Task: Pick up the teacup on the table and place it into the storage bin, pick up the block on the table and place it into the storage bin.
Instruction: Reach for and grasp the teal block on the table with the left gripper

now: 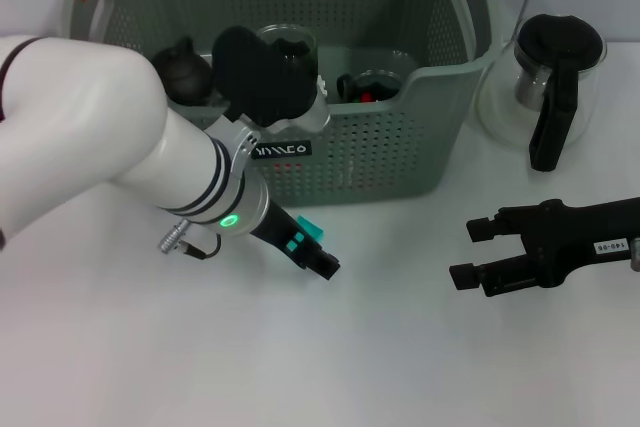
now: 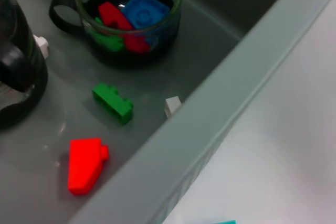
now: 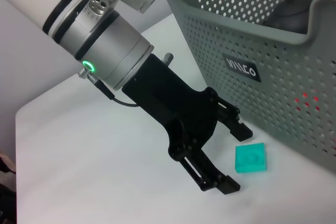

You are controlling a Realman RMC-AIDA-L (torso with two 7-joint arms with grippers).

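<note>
Nearest the head camera, the left gripper (image 1: 322,259) hangs low over the white table (image 1: 380,367), just in front of the storage bin (image 1: 400,127). Its two black fingers (image 3: 223,184) are spread apart and hold nothing. The teal block (image 3: 250,158) lies flat on the table in the gap between them, closer to the finger on the bin's side, and it appears to touch neither finger. Seen from the right wrist, the block looks roughly square, so no long axis matters much; one edge runs nearly along the fingers.

The left arm is plainly the nearer one. The right gripper (image 1: 478,252) sits well apart on the right side of the table, its fingers open and empty.

Inside the bin a glass teacup (image 2: 128,17) already stands upright with coloured bricks in it, beside a loose green brick (image 2: 113,103) and a red brick (image 2: 84,163) on the floor.

The table is smooth and bare around the block. I judge the bin's front wall, just beside the finger on its side, to be the only tight spot for closing and lifting.
</note>
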